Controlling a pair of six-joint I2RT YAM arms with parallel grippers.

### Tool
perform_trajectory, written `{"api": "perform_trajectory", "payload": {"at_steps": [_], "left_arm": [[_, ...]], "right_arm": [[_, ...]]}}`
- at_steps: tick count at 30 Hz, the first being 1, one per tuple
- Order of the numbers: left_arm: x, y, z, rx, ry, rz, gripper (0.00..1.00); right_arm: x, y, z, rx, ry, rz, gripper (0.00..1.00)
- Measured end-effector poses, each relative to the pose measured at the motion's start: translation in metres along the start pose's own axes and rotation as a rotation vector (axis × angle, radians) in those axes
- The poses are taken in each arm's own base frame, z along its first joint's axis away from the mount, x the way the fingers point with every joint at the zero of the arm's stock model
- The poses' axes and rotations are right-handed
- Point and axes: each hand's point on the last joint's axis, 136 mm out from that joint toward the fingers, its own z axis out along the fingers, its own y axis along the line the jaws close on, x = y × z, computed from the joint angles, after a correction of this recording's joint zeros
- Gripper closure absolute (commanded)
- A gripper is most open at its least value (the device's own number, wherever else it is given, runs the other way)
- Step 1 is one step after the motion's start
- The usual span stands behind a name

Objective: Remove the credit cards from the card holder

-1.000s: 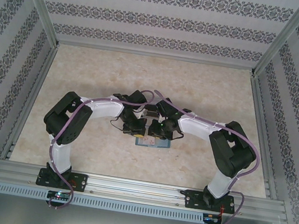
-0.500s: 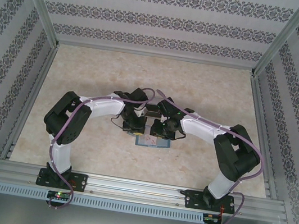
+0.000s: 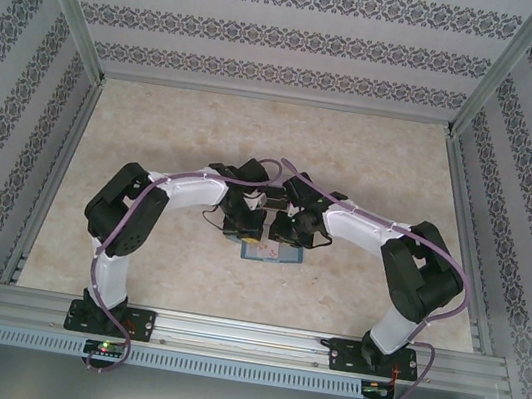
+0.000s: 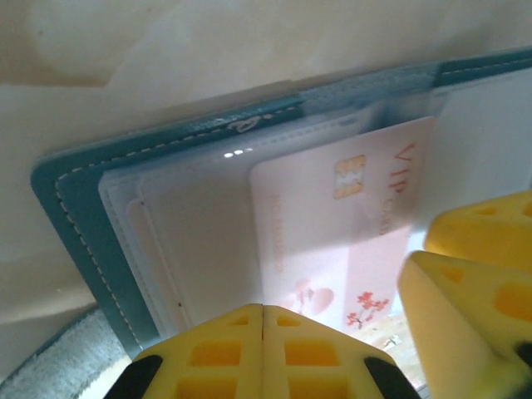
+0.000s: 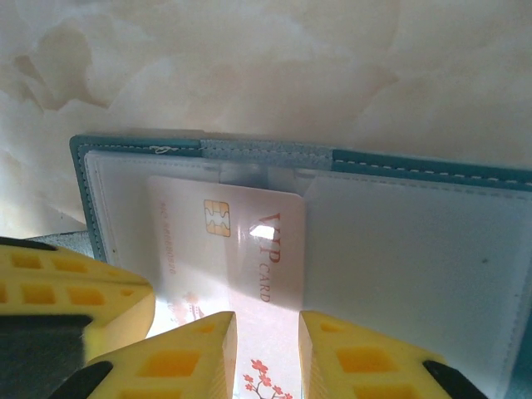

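Note:
The card holder point(image 3: 273, 253) lies open on the table, teal edge point(image 4: 75, 216) outside, pale clear sleeves inside point(image 5: 416, 249). A pale credit card point(image 4: 332, 224) with a gold chip, "VIP CARD" and reddish blossoms sticks partway out of a sleeve point(image 5: 224, 241). My left gripper point(image 4: 263, 309) is shut, its tips pressed down at the card's left edge. My right gripper point(image 5: 268, 332) stands slightly open over the card's lower end, the card's face showing in the gap. Both wrists meet over the wallet: the left gripper point(image 3: 245, 225) and the right gripper point(image 3: 292, 229). A dark card is not visible.
The marbled tabletop point(image 3: 175, 135) spreads out behind the wallet. Metal rails point(image 3: 244, 336) run along the near edge and patterned walls point(image 3: 292, 37) close in the sides. A small pale box-like thing point(image 3: 268, 200) sits just behind the two wrists.
Both wrists have shifted slightly toward the back of the table over the wallet. The wallet itself has barely moved, and neither gripper's opening has changed.

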Motion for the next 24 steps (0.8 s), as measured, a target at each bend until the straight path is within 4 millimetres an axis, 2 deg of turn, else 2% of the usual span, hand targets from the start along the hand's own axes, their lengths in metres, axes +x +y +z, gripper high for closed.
{"api": "perform_trajectory", "payload": {"at_steps": [19,24], "left_arm": [[0.0013,0.0006,0.0029,0.003,0.013,-0.001,1.00],[0.0014,0.0007,0.0032,0.003,0.014,-0.001,1.00]], "right_arm": [[0.0012,-0.0066,0.0067,0.014,0.015,0.002,0.73],[0.0013,-0.0027,0.0084,-0.016,0.017,0.000,0.73]]}}
